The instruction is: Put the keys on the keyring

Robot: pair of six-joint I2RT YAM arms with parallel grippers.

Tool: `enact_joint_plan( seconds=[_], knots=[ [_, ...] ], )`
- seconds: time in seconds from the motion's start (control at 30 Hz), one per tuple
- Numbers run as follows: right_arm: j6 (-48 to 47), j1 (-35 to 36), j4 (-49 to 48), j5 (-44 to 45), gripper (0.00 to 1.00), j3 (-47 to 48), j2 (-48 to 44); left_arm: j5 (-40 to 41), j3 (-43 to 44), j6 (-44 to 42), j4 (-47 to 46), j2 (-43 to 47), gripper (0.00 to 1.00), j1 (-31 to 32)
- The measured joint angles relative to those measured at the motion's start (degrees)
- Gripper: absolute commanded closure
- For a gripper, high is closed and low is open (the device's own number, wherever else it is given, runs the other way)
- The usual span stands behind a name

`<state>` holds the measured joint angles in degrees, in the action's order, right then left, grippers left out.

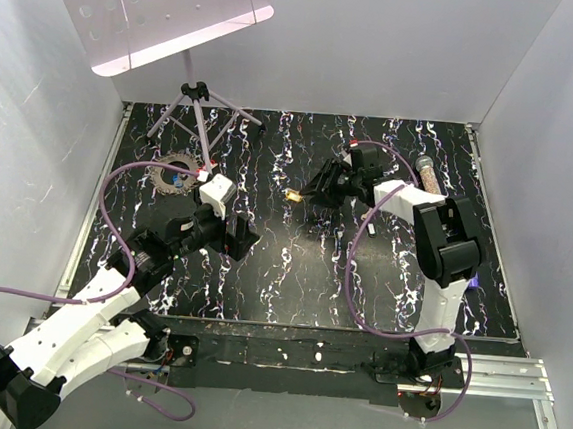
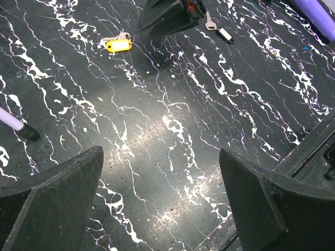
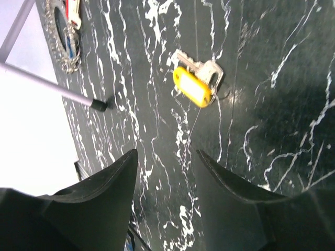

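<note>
The right gripper (image 3: 167,157) is hovering low over the black marbled table (image 1: 291,275), its claw standing partly apart and gripping nothing. The yellow-tagged key (image 3: 192,86) is lying flat on the table just ahead of its fingertips, with silver metal touching the tag's far side. The left gripper (image 2: 160,157) is waiting well apart from it, its claw spread wide and empty.

I'd judge the step in hand to be picking up that key. The piece is thin and flat, so the fingertips should be brushing the table as they pinch, one on either side of the tag's narrow width; otherwise it is likely to skid away. Pinching the plastic rather than the metal should leave the holed end free for threading.

Some things are hard to make out. The ring bundle (image 3: 70,47), lying by the stand foot (image 3: 99,104), is running off the edge of the right wrist view; red and blue are showing there, but I cannot tell how many keys it is carrying, nor whether a ring is open. From above it is plainly a large round ring. I cannot tell whether the silver by the yellow tag is one key or two. A pale-tagged key (image 2: 220,31) is lying beyond the right gripper; the purple marker (image 2: 314,15) is being cut off at the corner.
</note>
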<state>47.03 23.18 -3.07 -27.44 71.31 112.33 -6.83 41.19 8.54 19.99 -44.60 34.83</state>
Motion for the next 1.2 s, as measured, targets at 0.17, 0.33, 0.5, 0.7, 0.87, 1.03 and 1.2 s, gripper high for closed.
enact_joint_plan(
  seconds=[0.17,0.33,0.5,0.7,0.87,1.03,1.2],
  knots=[
    [1.9,0.1,2.7,3.4,0.5,5.0,3.7,0.0,0.0,-0.5,-0.4,-0.1,0.07,0.0],
    [2.8,0.1,4.7,5.3,0.53,8.0,5.9,0.2,0.0,-0.7,-0.7,-0.3,0.07,0.0],
    [3.9,0.2,6.7,6.3,0.53,8.5,7.5,0.2,0.0,-0.8,-0.7,-0.3,0.07,0.0],
    [4.9,0.3,7.9,6.6,0.55,9.4,9.0,0.2,0.0,-0.9,-0.7,-0.3,0.07,0.0],
    [5.8,0.6,9.0,6.6,0.6,11.8,11.3,0.2,0.0,-0.9,-0.7,-0.3,0.07,0.0],
    [6.6,0.9,9.4,6.7,0.66,12.5,11.9,0.2,0.0,-0.9,-0.7,-0.3,0.07,0.0],
    [7.3,0.9,9.9,6.7,0.71,12.7,12.3,0.2,0.0,-1.0,-0.7,-0.3,0.06,0.0]
  ],
)
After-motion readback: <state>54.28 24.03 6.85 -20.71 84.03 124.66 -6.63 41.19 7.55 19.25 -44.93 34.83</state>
